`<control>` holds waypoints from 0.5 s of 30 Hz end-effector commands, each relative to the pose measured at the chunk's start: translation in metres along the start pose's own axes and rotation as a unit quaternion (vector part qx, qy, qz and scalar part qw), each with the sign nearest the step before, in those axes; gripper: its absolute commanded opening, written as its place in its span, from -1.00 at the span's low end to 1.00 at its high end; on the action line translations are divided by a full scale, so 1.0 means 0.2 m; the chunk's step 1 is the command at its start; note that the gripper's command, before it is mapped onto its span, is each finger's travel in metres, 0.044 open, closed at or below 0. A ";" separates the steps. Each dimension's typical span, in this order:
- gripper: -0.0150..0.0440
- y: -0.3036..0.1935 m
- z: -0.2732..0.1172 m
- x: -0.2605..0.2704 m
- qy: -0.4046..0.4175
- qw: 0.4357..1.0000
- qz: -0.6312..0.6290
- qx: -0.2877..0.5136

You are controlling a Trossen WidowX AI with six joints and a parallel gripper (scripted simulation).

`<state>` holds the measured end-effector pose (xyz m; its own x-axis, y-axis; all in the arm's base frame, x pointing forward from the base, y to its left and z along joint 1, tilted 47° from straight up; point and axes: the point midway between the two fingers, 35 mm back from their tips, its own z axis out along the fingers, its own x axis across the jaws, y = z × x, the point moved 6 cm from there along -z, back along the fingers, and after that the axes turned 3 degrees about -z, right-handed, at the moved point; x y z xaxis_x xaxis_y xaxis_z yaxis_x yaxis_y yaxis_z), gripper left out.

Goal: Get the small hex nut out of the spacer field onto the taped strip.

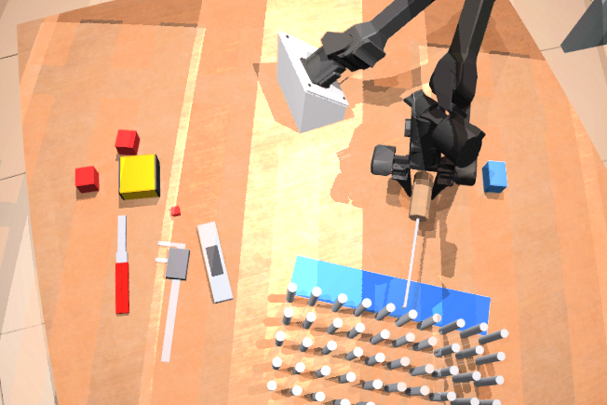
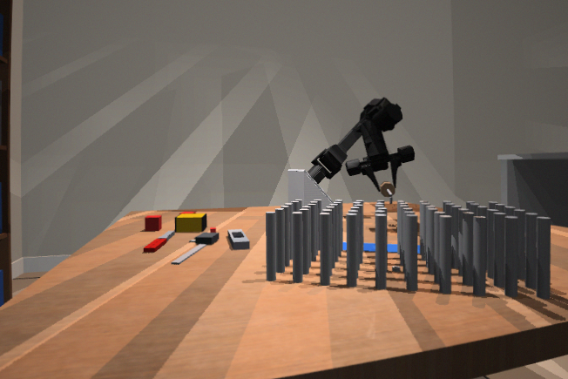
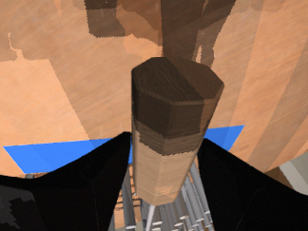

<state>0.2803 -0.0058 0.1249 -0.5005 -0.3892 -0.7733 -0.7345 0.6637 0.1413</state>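
Observation:
My gripper (image 1: 422, 192) (image 2: 387, 189) (image 3: 164, 142) is shut on the wooden handle (image 1: 419, 209) (image 3: 159, 177) of a thin-rod tool. The handle is held raised above the table. The pale rod (image 1: 411, 260) points toward the spacers; its end appears over the blue taped strip (image 1: 321, 274) (image 2: 366, 247) (image 3: 57, 155), beside the front row, in the top view. A short tip (image 2: 390, 200) shows at spacer-top height in the exterior view. The hex nut (image 2: 395, 268) lies on the table deep among the standing spacers (image 2: 270, 246) (image 1: 291, 292). I cannot make out the nut in the other views.
Left of the field lie a red-handled tool (image 1: 122, 287), a caliper (image 1: 177, 263) and a grey-white block tool (image 1: 208, 237). Beyond are a yellow block (image 1: 139, 175) and red cubes (image 1: 127, 141) (image 1: 87, 179). A blue block (image 1: 494, 175) stands right of the gripper.

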 end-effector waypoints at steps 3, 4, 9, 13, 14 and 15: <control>-0.49 0.07 0.15 0.04 0.001 1.000 0.005 0.002; -0.49 0.08 0.17 0.05 0.000 1.000 0.005 0.002; -0.49 0.15 0.27 0.07 -0.007 1.000 0.007 0.002; -0.49 0.21 0.33 0.10 -0.014 1.000 0.010 0.001; -0.49 0.22 0.35 0.10 -0.016 1.000 0.011 0.000; -0.49 0.23 0.35 0.11 -0.017 1.000 0.012 0.000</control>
<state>0.2738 0.0520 0.0802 -0.4927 -0.3654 -0.7898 -0.7316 0.6653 0.1487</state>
